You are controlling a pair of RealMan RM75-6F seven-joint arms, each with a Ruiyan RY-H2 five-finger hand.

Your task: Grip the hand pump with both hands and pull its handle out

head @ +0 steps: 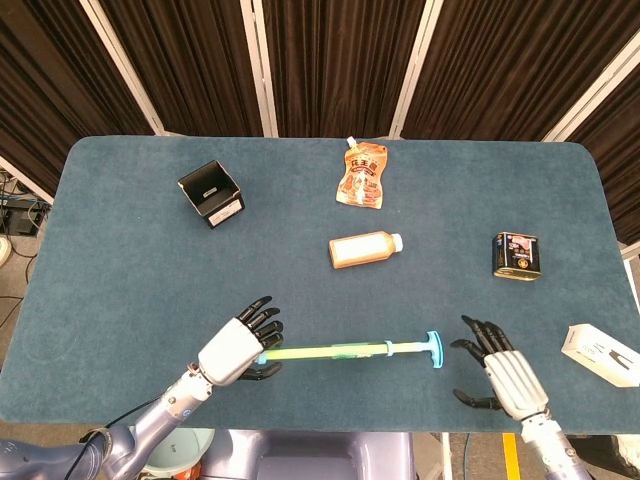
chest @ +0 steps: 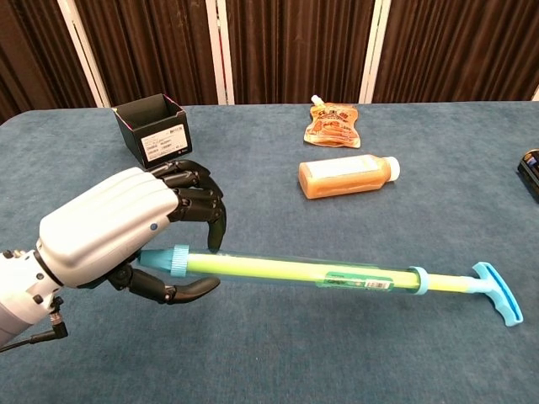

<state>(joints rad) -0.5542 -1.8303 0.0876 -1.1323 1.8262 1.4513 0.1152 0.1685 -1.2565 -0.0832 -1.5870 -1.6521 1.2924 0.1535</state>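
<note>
The hand pump [head: 345, 350] [chest: 303, 273] is a long yellow-green tube with a blue T-handle [head: 434, 349] [chest: 497, 292] at its right end. My left hand [head: 238, 347] [chest: 126, 231] grips the tube's left end and holds it level above the table near the front edge. To the right of the T-handle, a small gap away, my right hand [head: 500, 375] hangs with its fingers spread and nothing in it. The chest view does not show the right hand.
On the blue table [head: 120, 260] stand an orange bottle [head: 362, 249] lying on its side, an orange pouch [head: 362, 175], a black open box [head: 211, 193] and a dark tin [head: 515, 255]. A white box [head: 600, 352] sits at the right edge.
</note>
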